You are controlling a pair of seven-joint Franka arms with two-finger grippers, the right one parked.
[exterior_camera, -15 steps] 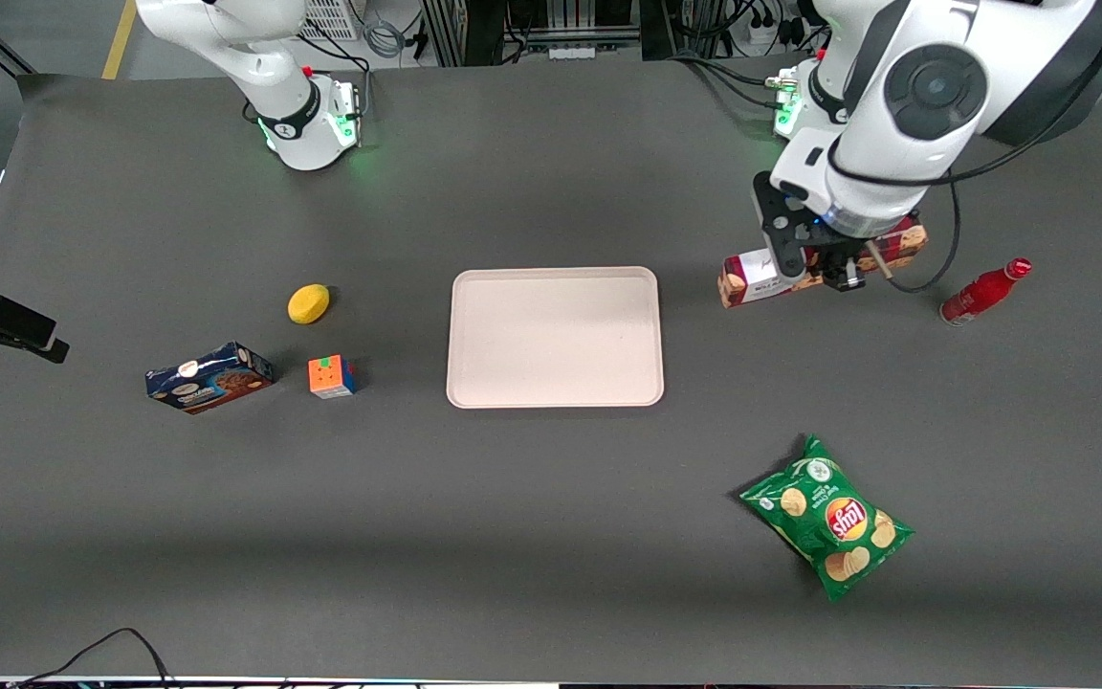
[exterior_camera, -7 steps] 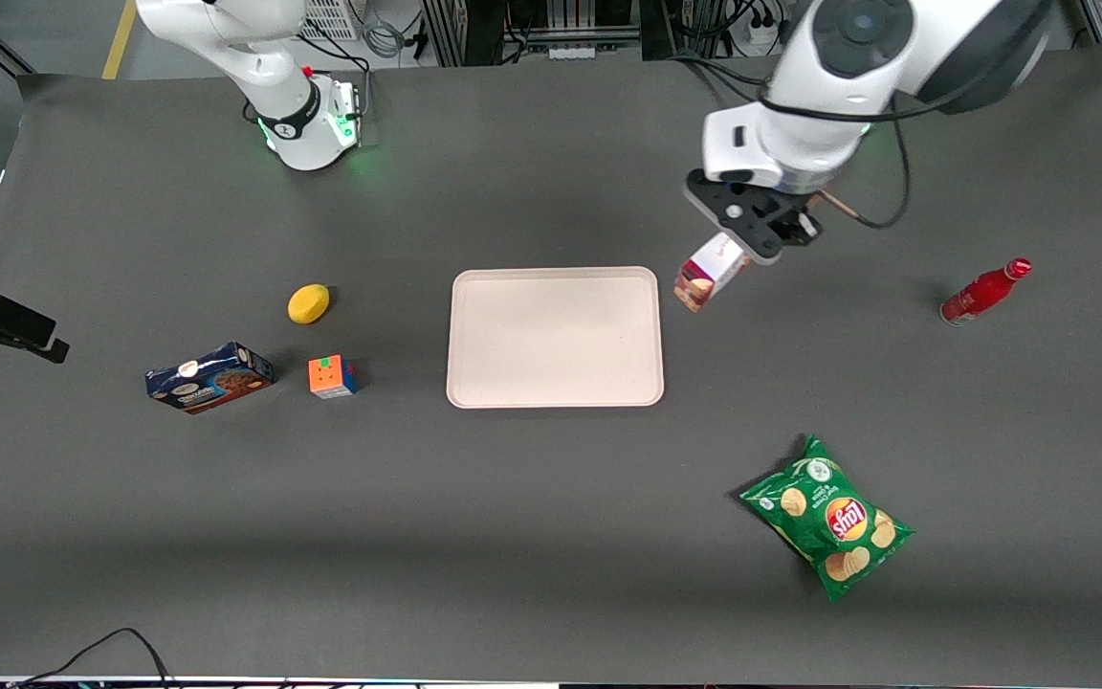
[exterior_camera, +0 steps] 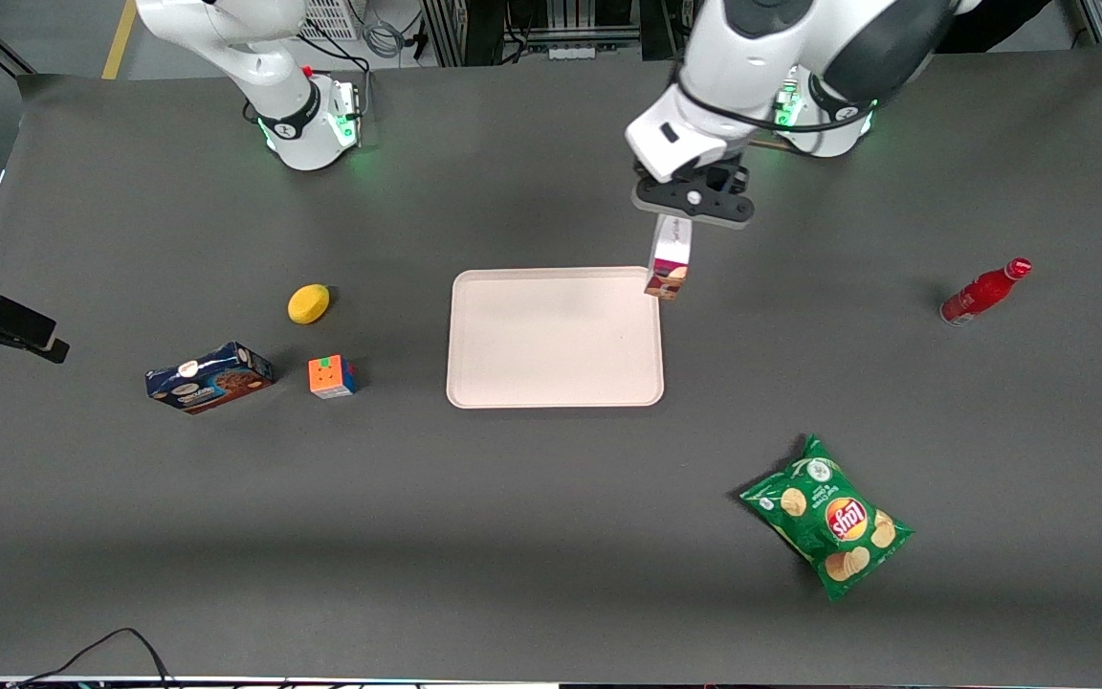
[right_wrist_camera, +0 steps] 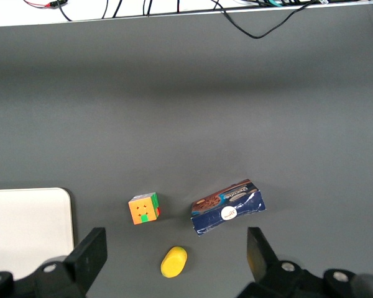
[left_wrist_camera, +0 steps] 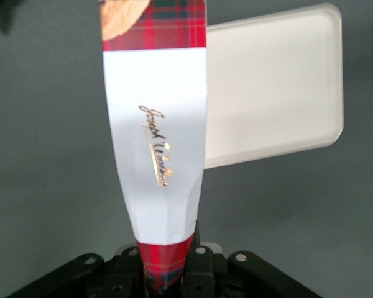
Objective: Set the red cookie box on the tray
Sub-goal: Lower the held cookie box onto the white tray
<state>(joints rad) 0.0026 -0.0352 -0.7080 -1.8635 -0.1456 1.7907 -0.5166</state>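
My left gripper is shut on the red cookie box, a slim red tartan carton with a white label patch, and holds it in the air. The box hangs over the tray's corner that is farthest from the front camera and toward the working arm's end. In the left wrist view the box runs out from between my gripper fingers, with the tray below it. The tray is a flat pale cream-pink rectangle in the middle of the table, with nothing on it.
A red bottle and a green chip bag lie toward the working arm's end. A yellow lemon, a colour cube and a dark blue cookie box lie toward the parked arm's end.
My gripper lifted the red cookie box off the table near the red bottle and carried it toward the tray. The box turned from lying crosswise to pointing toward the front camera.
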